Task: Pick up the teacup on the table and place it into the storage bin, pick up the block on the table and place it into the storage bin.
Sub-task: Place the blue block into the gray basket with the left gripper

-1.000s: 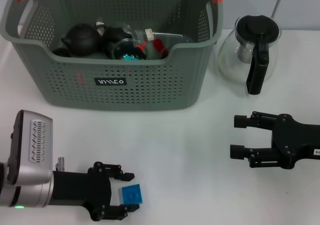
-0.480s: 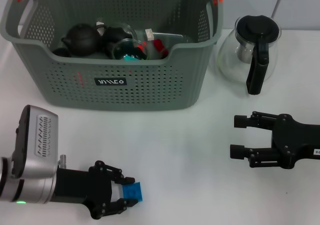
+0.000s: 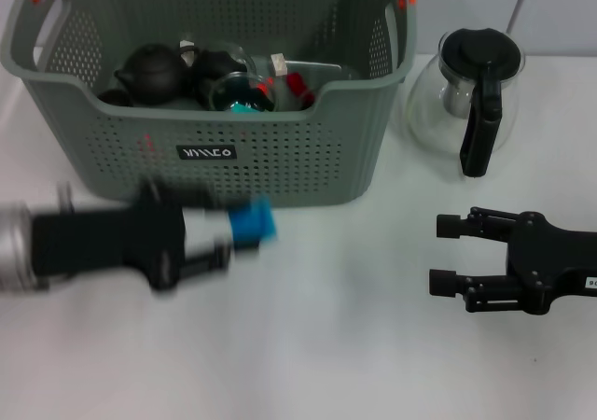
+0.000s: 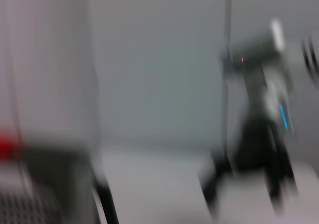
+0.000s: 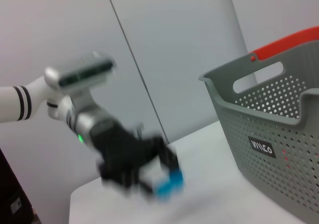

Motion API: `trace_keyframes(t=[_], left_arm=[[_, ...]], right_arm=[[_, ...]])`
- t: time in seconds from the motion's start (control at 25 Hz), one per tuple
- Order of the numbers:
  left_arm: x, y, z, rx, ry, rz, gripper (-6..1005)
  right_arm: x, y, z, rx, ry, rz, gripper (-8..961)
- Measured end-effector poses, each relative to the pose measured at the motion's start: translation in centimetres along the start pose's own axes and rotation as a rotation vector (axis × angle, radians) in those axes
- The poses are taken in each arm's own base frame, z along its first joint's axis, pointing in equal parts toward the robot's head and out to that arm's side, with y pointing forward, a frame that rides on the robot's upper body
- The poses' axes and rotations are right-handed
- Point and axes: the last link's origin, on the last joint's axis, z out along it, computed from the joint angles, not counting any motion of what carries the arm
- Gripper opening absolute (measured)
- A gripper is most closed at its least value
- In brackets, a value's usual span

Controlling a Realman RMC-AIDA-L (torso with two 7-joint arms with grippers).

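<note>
My left gripper (image 3: 233, 233) is shut on the blue block (image 3: 252, 224) and holds it above the table, just in front of the storage bin (image 3: 280, 159), a grey perforated basket with orange-red handle tips. The right wrist view shows the same gripper (image 5: 159, 176) with the block (image 5: 167, 184) off the table beside the bin (image 5: 269, 134). Inside the bin lie dark teapots (image 3: 154, 70) and glassware; I cannot pick out a teacup. My right gripper (image 3: 448, 254) is held open above the table at the right.
A glass coffee pot (image 3: 466, 89) with a black lid and handle stands right of the bin, just beyond the right gripper. Bare white table (image 3: 326, 345) stretches across the front.
My left gripper closed on the block, lifted it off the table's front edge and carried it up toward the bin's front wall. The right arm has not moved.
</note>
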Motion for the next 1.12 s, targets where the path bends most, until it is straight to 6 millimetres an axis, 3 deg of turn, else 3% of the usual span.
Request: trace_keyframes(t=[0.16,0.28,0.4,0.44,0.64,0.92,1.12], left_arm=[[6.0,-2.8,-0.6,0.069,0.206,0.036,416],[9.8,-6.4,0.4,0.182,0.21,0.017,422],[11.7,-10.5,2.0,0.319,0.131,-0.033,427],[12.0,-11.9,2.9,0.357,0.069,-0.038,429],[10.2,-14.7,5.7,0.472,-0.196,-0.03,438],[7.9,-15.2,7.8,0.551,-0.431,-0.083,450],[9.2,-14.6,7.5,0.569,-0.391,-0.082,459]], right_arm=[[-0.2,-0.1,0.1,-0.002,0.0,-0.005,914],[-0.2,-0.1,0.2,-0.003,-0.001,-0.005,914],[-0.1,0.0,0.1,-0.003,-0.002,-0.003,914],[-0.1,0.0,0.1,-0.003,-0.002,-0.003,915],[-0.1,0.0,0.4,-0.007,-0.003,-0.005,915],[-0.2,0.0,0.4,-0.008,-0.004,-0.007,915],[-0.3,0.0,0.4,-0.01,-0.005,-0.008,915]])
